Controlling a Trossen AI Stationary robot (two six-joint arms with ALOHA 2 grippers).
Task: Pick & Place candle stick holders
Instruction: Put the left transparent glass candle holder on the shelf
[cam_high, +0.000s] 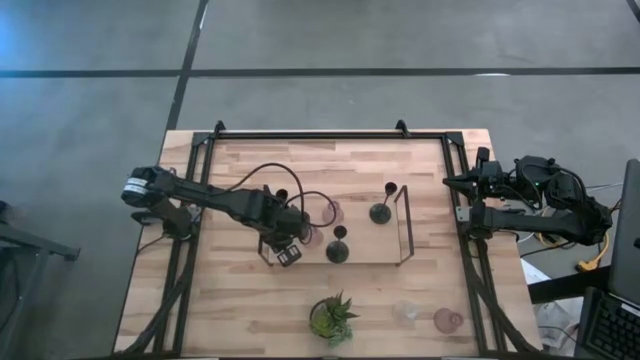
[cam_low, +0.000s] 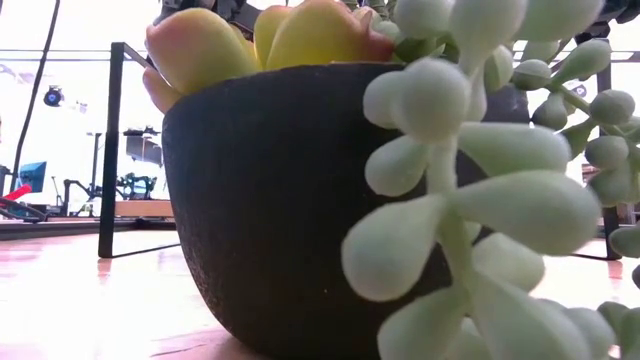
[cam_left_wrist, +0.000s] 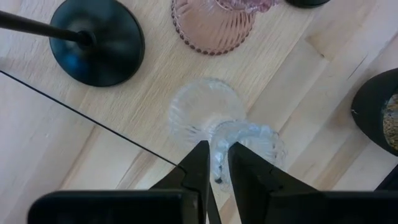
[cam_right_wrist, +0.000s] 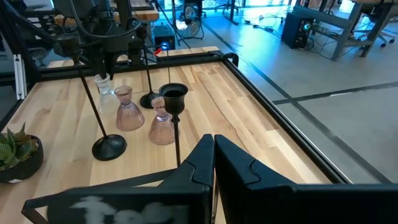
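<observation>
1. the left gripper (cam_left_wrist: 216, 163) sits over the wire-framed wooden tray (cam_high: 404, 225) at centre frame in the high view; its fingers pinch the rim of a small clear glass holder (cam_left_wrist: 219, 122), though the grip looks narrow and may be loosening, so i judge this is the set-down step
2. in the left wrist view the clear holder seems to rest on or just above the tray's wood, with a pink glass holder (cam_left_wrist: 212, 23) near it at top centre and a black round base (cam_left_wrist: 97, 41) at upper left; lower straight, keeping apart from both
3. spread the fingers only once the glass stands flat, then lift straight up so neither finger drags the rim
4. another clear holder (cam_high: 404, 313) and a pink one (cam_high: 447, 320) wait at lower right of the high view, beside the potted plant (cam_high: 332, 319)
5. the right gripper (cam_right_wrist: 213, 149) rests pressed together at the table's right edge
</observation>
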